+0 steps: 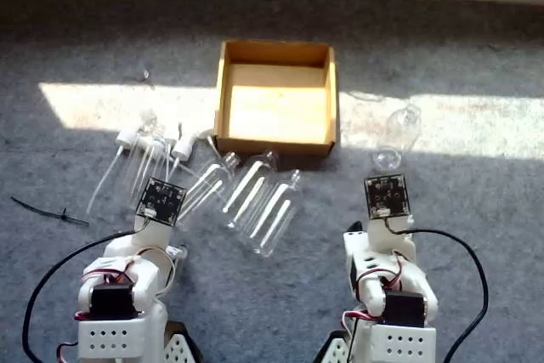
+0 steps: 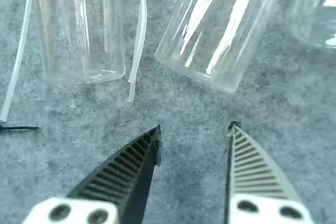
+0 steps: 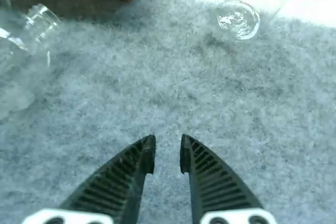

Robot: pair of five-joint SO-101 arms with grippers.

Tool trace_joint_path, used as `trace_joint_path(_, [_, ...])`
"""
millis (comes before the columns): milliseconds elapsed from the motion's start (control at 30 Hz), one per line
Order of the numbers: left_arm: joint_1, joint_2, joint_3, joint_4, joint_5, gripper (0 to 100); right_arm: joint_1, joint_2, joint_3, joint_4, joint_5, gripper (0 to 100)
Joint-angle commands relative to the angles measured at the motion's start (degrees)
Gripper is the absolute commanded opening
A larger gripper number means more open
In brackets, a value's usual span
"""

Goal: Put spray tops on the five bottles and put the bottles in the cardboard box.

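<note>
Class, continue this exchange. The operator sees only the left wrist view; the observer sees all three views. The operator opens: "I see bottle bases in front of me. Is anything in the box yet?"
Observer: No. In the high view the box holds nothing.
Operator: Is any bottle away from the ones near me?
Observer: Yes. One bottle lies alone to the right of the box, ahead of the right gripper and not touching it.
Operator: Where are the heads of the tubes I see?
Observer: Several white tops lie on the carpet left of the box, past your bottles.
</note>
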Motion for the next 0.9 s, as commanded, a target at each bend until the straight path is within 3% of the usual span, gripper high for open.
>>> trace_joint_path(0, [-0.6,0.1,0.0,0.4,-0.4,20,-0.1,0.1,6.8,0.1,-0.7,7.4])
trace_joint_path(467, [-0.3,0.1,0.0,0.4,-0.4,20,-1.6,-0.5,6.7,-0.5,-0.4,7.4])
trace_joint_path(733, [0.7,0.1,0.0,0.4,-0.5,20,12.8,-0.3,1.5,-23.5,6.3,7.5])
trace_joint_path(867, [0.7,0.1,0.0,0.4,-0.5,20,15.4,0.1,-4.7,-23.5,4.6,7.5])
